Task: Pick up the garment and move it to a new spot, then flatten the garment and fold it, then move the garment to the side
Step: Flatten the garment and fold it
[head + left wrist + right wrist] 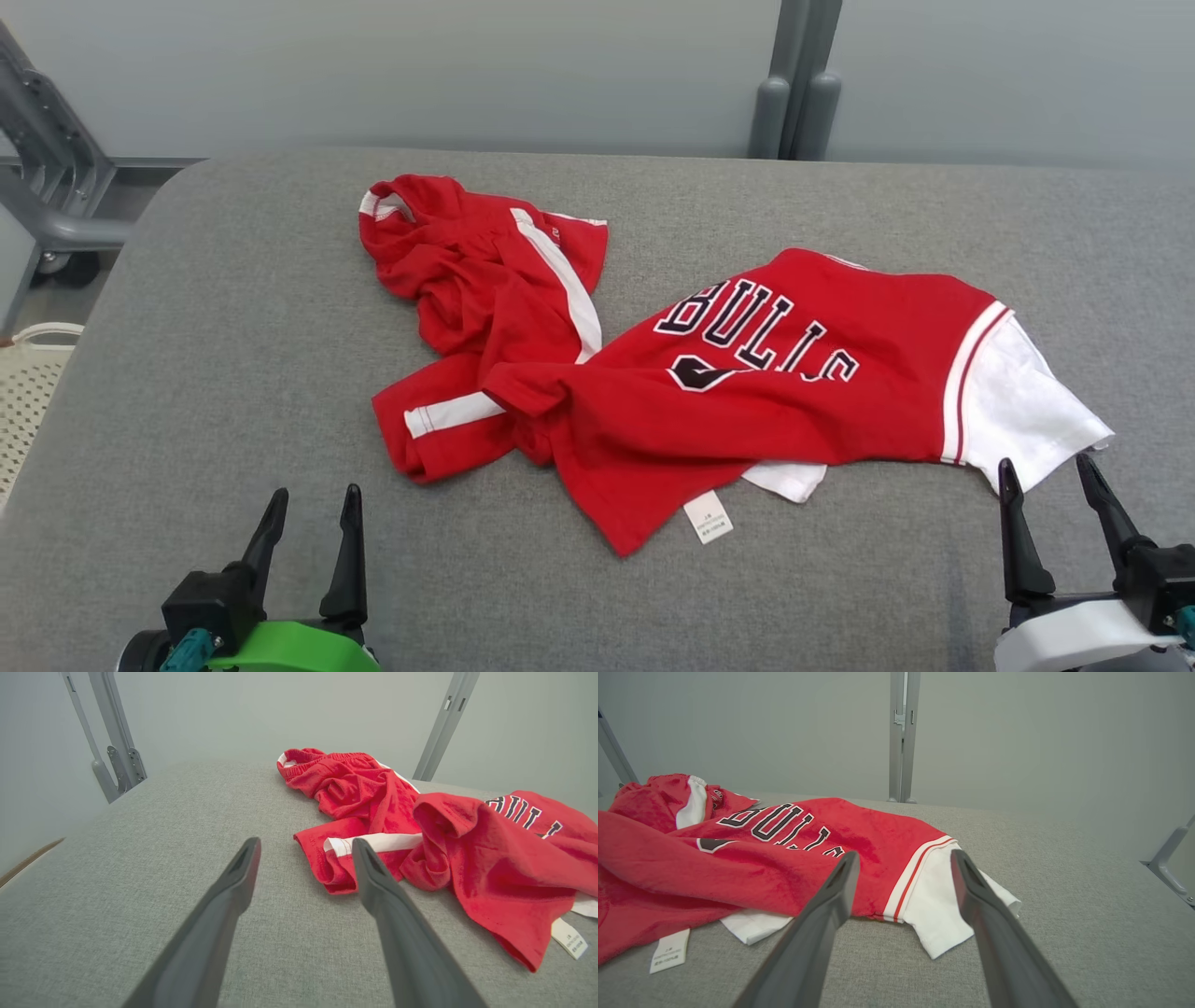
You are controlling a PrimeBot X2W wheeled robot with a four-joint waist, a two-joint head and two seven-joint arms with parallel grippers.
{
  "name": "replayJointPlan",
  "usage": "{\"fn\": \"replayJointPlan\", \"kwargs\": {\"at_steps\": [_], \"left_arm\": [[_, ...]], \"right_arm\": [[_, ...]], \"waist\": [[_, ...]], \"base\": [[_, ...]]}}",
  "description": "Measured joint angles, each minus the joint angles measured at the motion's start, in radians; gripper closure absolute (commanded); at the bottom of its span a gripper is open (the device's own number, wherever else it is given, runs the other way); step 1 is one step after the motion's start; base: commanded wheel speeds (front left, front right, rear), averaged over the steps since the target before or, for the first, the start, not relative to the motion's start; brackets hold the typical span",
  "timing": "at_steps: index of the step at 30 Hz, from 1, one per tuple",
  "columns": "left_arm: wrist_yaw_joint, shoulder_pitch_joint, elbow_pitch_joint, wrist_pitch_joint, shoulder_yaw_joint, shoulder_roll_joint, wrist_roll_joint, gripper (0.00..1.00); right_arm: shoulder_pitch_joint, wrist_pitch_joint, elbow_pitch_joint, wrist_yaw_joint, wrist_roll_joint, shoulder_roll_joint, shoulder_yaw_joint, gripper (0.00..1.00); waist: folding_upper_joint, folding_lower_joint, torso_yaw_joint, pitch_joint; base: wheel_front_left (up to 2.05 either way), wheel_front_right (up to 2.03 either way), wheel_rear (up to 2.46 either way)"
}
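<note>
nothing looks begun: the red garment (747, 392) lies crumpled mid-counter (233, 327), not lifted, flattened or folded; left gripper (316, 490) and right gripper (1044, 460) hover nearside, jaws apart and empty, the right near its white sleeve (1027, 401)

I can't read the print on the care label (708, 516): too small. A fold in the shirt (794, 401) swallows most of the black emblem (698, 376) under its lettering, and the shirt overlaps part of the red shorts (467, 280).
</note>
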Motion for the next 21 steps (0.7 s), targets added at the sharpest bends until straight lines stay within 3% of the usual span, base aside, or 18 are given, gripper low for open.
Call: {"fn": "replayJointPlan", "kwargs": {"at_steps": [7,21], "left_arm": [[-0.049,0.028,0.016,0.0,0.073,-0.041,0.053,0.0],[-0.098,0.044,0.027,0.0,0.148,-0.094,0.118,0.0]], "right_arm": [[0.003,0.0,0.016,0.0,0.002,0.0,-0.041,0.0],[-0.001,0.0,0.018,0.0,-0.003,-0.001,-0.064,0.0]], "waist": [[0.0,0.0,0.037,-0.028],[0.0,0.0,0.037,-0.028]], "base": [[0.0,0.0,0.0],[0.0,0.0,0.0]]}}
